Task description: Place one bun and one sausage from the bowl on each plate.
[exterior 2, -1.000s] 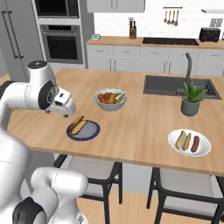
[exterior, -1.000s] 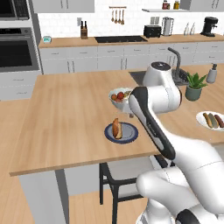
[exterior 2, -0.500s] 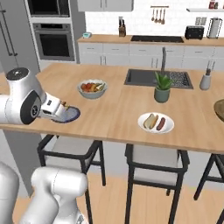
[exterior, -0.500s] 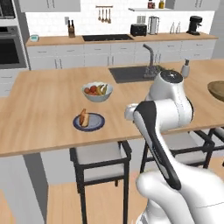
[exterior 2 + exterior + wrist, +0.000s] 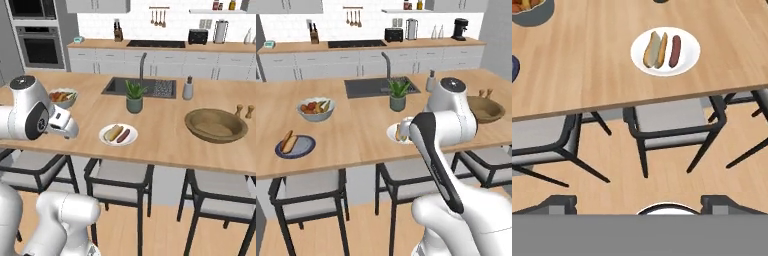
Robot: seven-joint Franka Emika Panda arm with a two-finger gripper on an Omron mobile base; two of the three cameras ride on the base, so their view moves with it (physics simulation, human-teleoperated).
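Wooden bowl (image 5: 216,125) far off to the right of the empty end effector (image 5: 67,127), jaws wide apart, past the white plate (image 5: 118,135).

Wooden island (image 5: 165,145) with inset dark sink (image 5: 141,87) and tall tap (image 5: 387,60). Dark-framed grey stools (image 5: 674,130) tucked beneath, on wood floor (image 5: 165,230). Behind, grey cabinets (image 5: 346,65), white tiled wall (image 5: 331,22), oven (image 5: 40,47), hob (image 5: 353,44).

The robot's arm covers the right half of the white plate (image 5: 393,133) in the left base view. The hand view's edge cuts off the grey fruit bowl (image 5: 532,12) and the dark blue plate (image 5: 514,67).
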